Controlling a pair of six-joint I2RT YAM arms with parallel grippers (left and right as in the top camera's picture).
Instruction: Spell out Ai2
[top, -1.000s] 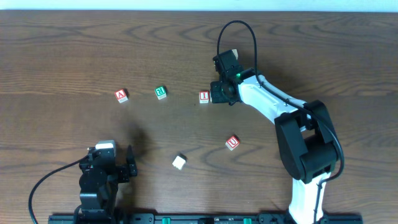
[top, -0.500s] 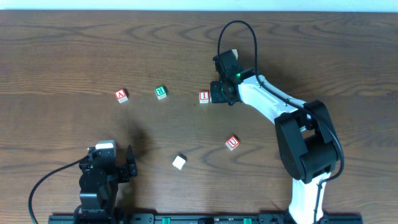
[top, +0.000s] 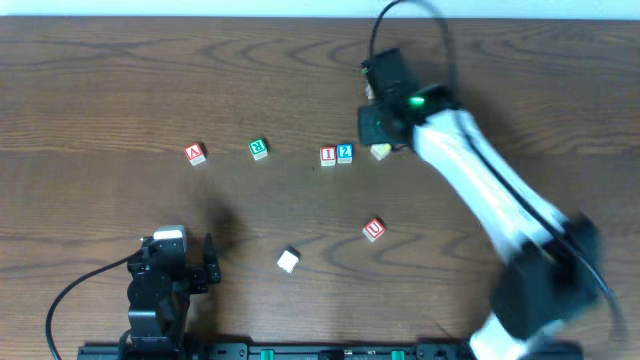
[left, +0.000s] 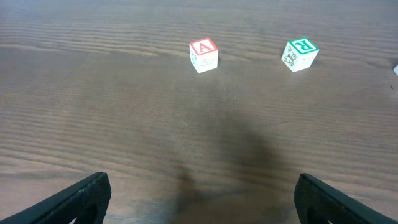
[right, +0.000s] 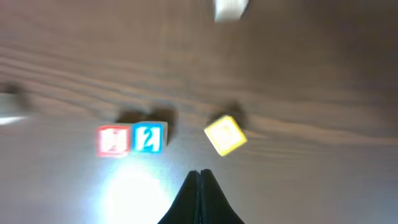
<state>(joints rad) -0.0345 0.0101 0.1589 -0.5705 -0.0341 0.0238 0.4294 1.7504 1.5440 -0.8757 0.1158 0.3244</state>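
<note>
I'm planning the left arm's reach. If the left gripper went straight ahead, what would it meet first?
Likely the A block, almost dead ahead of the left gripper; nothing lies between, though depth is unclear.

You've got a row running across the table (top: 100, 80). The A block (top: 195, 153) is furthest left and the R block (top: 259, 148) is to its right. Past a gap, the I block (top: 327, 155) and 2 block (top: 345, 153) touch side by side. A skewed block (top: 380, 151) sits just right of the 2, apart from it. Toward the arm bases lies the U block (top: 373, 229), with a lone block (top: 288, 261) left of it, nearer still.
</note>
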